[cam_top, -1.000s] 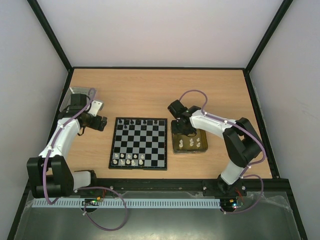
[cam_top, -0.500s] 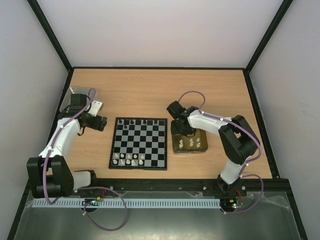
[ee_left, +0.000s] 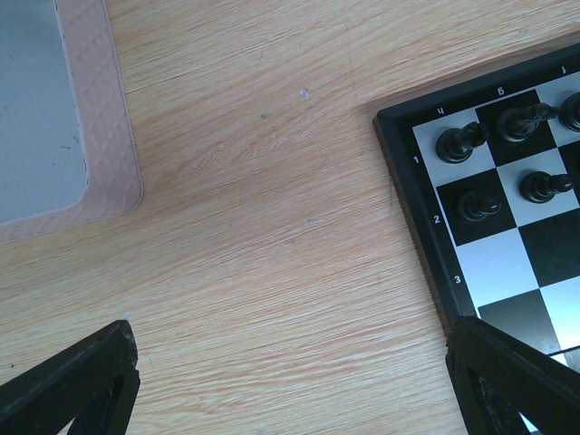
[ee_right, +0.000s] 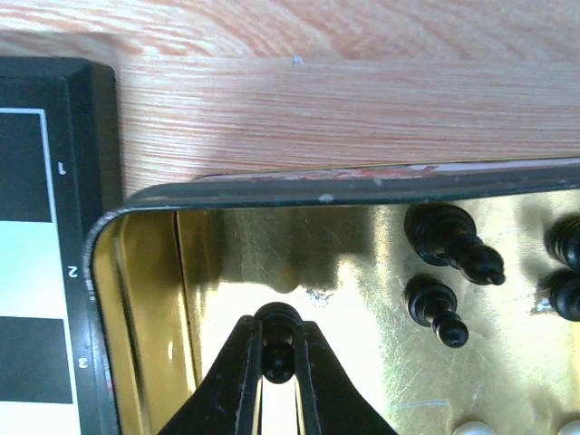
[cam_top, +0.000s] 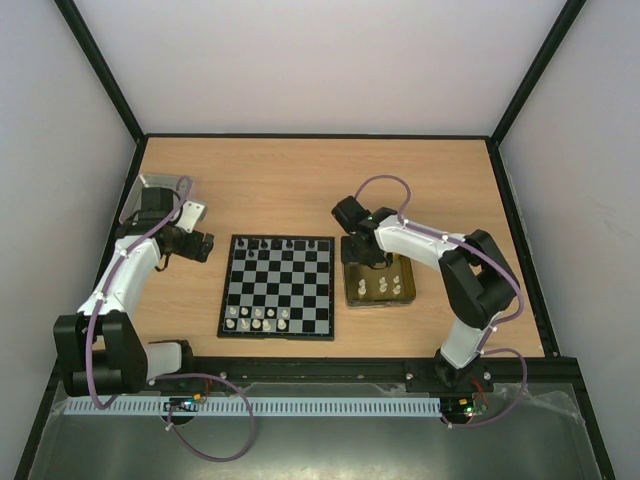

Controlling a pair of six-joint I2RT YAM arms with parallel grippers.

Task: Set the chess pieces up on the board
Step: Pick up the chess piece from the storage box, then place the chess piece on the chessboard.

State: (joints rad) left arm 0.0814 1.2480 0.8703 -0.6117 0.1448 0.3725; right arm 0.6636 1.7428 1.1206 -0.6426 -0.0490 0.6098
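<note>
The board (cam_top: 278, 286) lies in the middle of the table, with black pieces (cam_top: 274, 244) on its far rows and white pieces (cam_top: 257, 318) on its near rows. Its corner with black pieces (ee_left: 468, 207) shows in the left wrist view. My right gripper (ee_right: 277, 349) is shut on a small black pawn (ee_right: 277, 355) just over the gold tin tray's (ee_right: 145, 299) far-left corner. More black pieces (ee_right: 439, 306) lie in the tray. My left gripper (cam_top: 200, 246) is open and empty over bare wood, left of the board's far corner.
A silver-grey tin lid (cam_top: 155, 192) lies at the far left, behind the left arm; its edge (ee_left: 109, 118) shows in the left wrist view. The gold tray (cam_top: 378, 284) sits right of the board and holds white pieces (cam_top: 384, 286) too.
My right gripper has moved a little left and away, toward the tray's far-left corner. The left arm has not moved.
</note>
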